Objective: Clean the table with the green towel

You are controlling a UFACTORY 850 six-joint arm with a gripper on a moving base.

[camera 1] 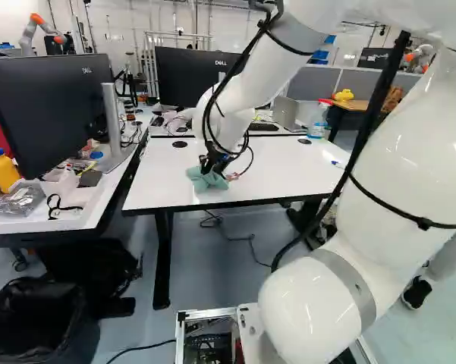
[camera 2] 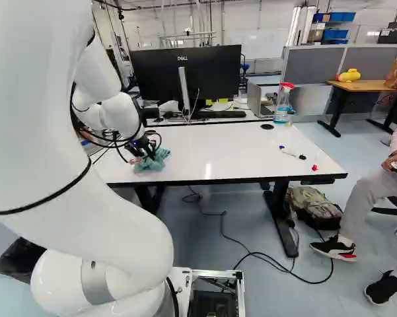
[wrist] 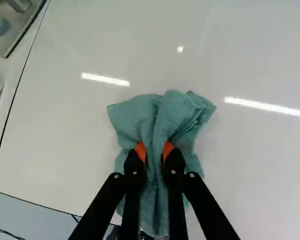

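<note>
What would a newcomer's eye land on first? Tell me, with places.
The huge white arm comes first, filling the right of the left base view and reaching over the white table. Next is the crumpled green towel, pinched between the fingers near the table's front edge. A yellow bottle stands out at the left base view's left edge.

Base views behind the arm (camera 1: 402, 167) share the table (camera 2: 224, 148) ahead; wrist's looks closely down.
</note>
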